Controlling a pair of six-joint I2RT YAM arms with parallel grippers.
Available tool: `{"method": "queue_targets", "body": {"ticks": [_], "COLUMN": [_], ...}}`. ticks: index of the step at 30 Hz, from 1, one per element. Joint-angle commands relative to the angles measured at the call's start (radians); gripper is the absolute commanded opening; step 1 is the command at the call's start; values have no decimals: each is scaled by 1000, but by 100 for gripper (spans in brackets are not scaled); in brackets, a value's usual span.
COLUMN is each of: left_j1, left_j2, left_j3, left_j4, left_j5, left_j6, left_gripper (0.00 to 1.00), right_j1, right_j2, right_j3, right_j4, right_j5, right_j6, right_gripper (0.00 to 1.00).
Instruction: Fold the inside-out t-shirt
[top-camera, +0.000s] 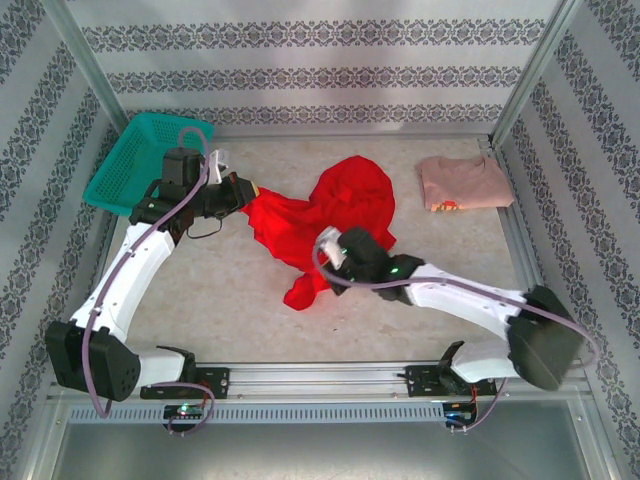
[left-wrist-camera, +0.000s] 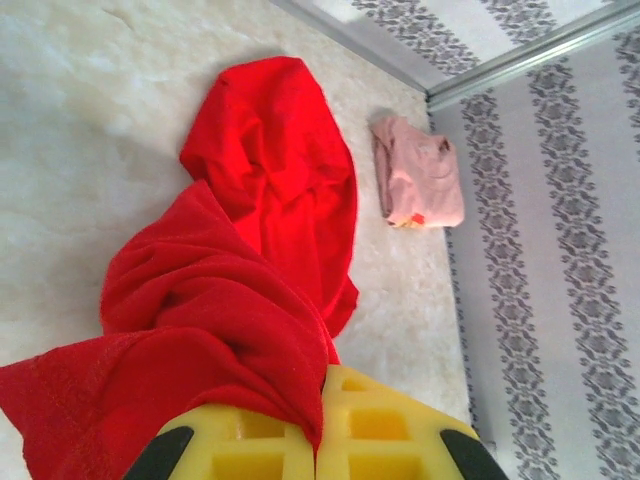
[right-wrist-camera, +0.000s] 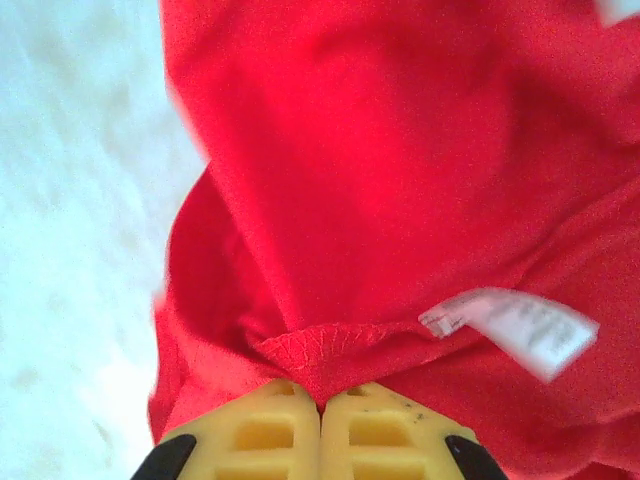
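Inside-out t-shirt (top-camera: 335, 205) lay crumpled at the centre of the table (top-camera: 230, 300), not yet folded, white label (right-wrist-camera: 515, 325) exposed. Left gripper (left-wrist-camera: 320, 400), at the shirt's 9 o'clock edge, had its fingers pressed together on a bunched fold. Right gripper (right-wrist-camera: 322, 400), at 6 o'clock, pinched a stitched hem just beside the label. Judgement: the two separate holds serve to lift and spread the cloth flat. Pale pink shirt (top-camera: 465, 182) at 2 o'clock and teal basket (top-camera: 130, 165) at 10 o'clock were both apart from it.
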Motion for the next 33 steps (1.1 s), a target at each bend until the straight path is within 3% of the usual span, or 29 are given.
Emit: {"method": "queue_targets", "body": {"ticks": [1,5,9,13,17,20,28,33], "left_j1": [-11,-11,-11,-11,-11,-11,-12,-11], "left_j2": [28,50,47,20,-12,-26,-28,-28], "left_j3": [25,31,28,24,17,16,6,12], "left_j4": [28,43,34,13,-14,-49,-34,-41], "left_j5": [-63,-47,-29,-5,-14,-46,-24,-22], "left_j6": [32,30,41,52,68,92,84,91], "left_gripper": [0,0,0,0,0,0,0,0], "right_j1": [-102,-220,-309,-364,-328,-287,-307,-357], "right_j2": [-88,-127,-115,-70,17,87,125,115], "right_j3": [44,64,83,148,231,273,238,210], "right_j4": [-10,-42,-142,-320,-459,-505,-384,-314], "right_j5": [-201,-302,-265,-114,87,147,-24,-211], "right_j6": [134,228,267,210,126,76,78,110], "right_gripper": [0,1,3,3,5,7,8,24]}}
